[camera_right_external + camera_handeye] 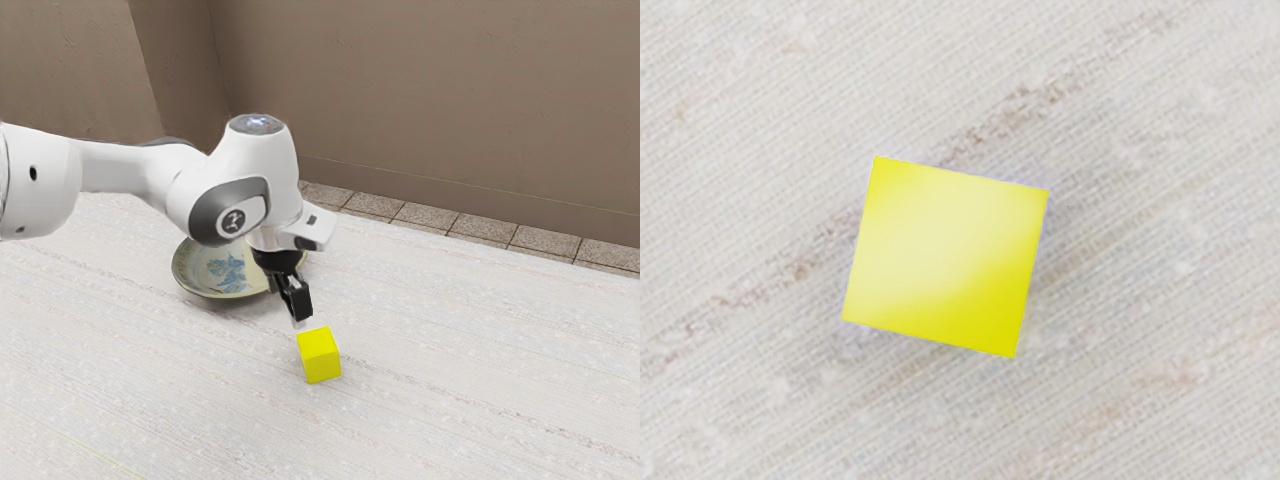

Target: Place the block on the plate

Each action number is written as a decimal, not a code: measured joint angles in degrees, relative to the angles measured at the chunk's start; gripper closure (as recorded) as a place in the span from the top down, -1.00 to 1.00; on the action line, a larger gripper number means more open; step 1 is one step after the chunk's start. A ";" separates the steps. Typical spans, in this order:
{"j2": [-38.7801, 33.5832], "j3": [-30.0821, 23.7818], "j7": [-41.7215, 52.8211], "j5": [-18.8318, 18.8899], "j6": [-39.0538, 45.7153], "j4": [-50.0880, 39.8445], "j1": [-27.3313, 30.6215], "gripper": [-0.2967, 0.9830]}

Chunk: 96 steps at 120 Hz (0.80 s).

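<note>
In the exterior view my black gripper (300, 320) points downward, just above and beside the yellow block (318, 355), and I cannot tell how it stands. The block rests on the table, with its top face and sides showing. The wrist view has the top of the yellow block (946, 257) near its middle, slightly turned, with table surface on all sides. Behind my hand, toward the exterior view's left, lies the round plate (200, 284) with a blue pattern; my hand hides part of its rim.
The pale, streaked table (450, 370) extends around the block and plate. A row of brown floor tiles (485, 228) and a brown wall (430, 90) stand behind it. My arm reaches in over the table from the exterior view's left, above the plate.
</note>
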 joint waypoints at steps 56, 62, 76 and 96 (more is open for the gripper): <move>9.74 -2.96 5.32 -2.45 9.53 -0.29 3.16 0.54; 10.93 -3.12 6.16 -2.50 10.06 0.56 3.47 0.54; 13.57 -3.79 8.16 -2.57 10.89 2.61 4.49 0.54; 16.60 -4.71 10.54 -2.72 11.51 4.65 5.54 0.54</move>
